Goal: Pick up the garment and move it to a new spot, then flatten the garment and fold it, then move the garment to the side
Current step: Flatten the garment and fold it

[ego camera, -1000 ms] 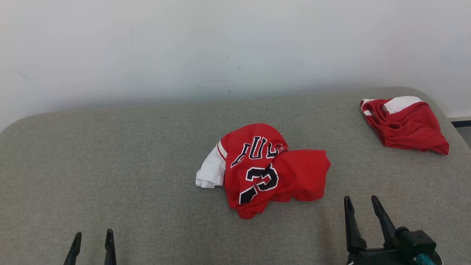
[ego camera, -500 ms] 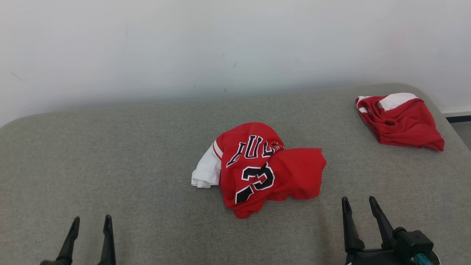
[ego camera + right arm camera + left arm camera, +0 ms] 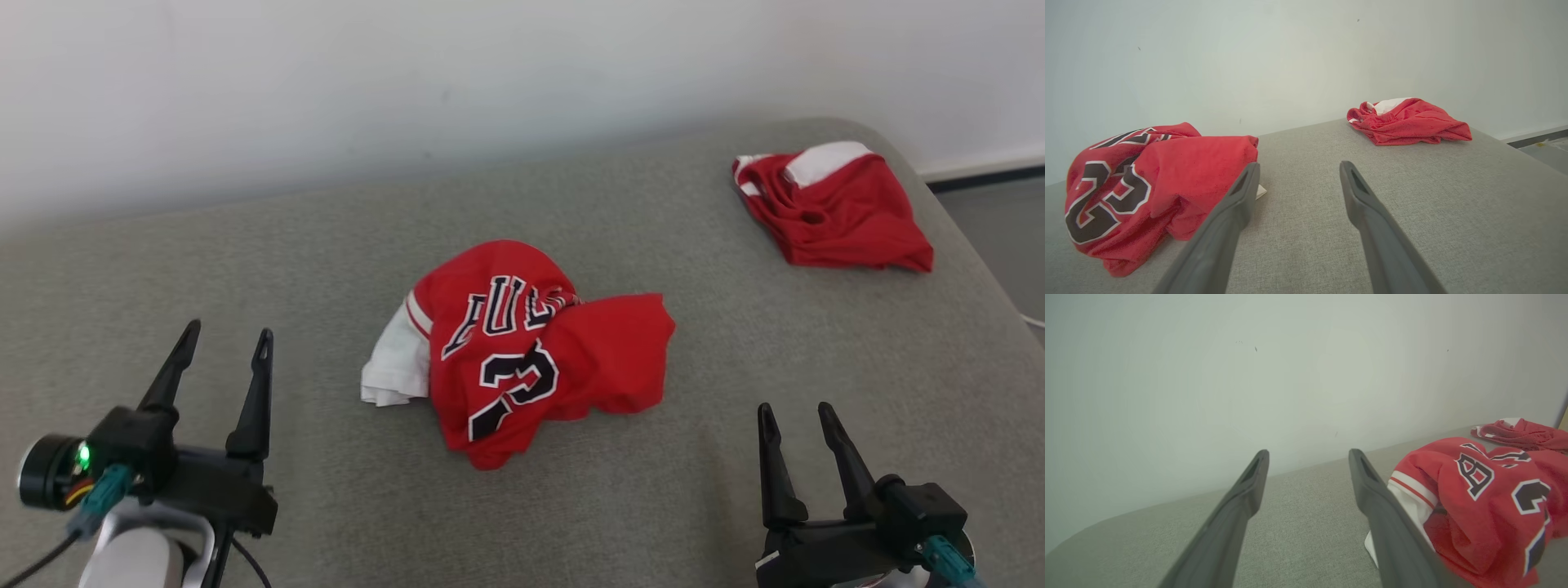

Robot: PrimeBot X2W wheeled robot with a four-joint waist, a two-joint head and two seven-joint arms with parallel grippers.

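Nearest to us, at the lower left of the head view, our left gripper (image 3: 229, 329) hangs with its two dark fingers spread wide and nothing between them. At the lower right our right gripper (image 3: 794, 407) is likewise spread and empty, both clear of the cloth. The step in hand, as we judge it, is the first pick-up. The red jersey (image 3: 522, 351) lies crumpled at the centre of the frame, its black-and-white number and lettering bunched in folds and a white sleeve (image 3: 394, 371) poking out at its left edge. To do this well we would bring each gripper in low from its own side and pinch a single outer layer, the left near the sleeve and the right at the plain red flap. We would lift evenly so the cloth hangs open rather than twisting. Grabbing the thick middle would likely carry the wrinkles along. Farther off, at the upper right, a red-and-white garment (image 3: 833, 216) sits heaped well apart from the jersey, and we should keep clear of it. Everything rests on a grey upholstered surface (image 3: 245, 245) with rounded corners, soft enough that fingertips may sink in. Behind it rises a plain pale wall (image 3: 408, 82), and at the far right a dark baseboard (image 3: 984, 175) meets grey floor (image 3: 1000, 216).
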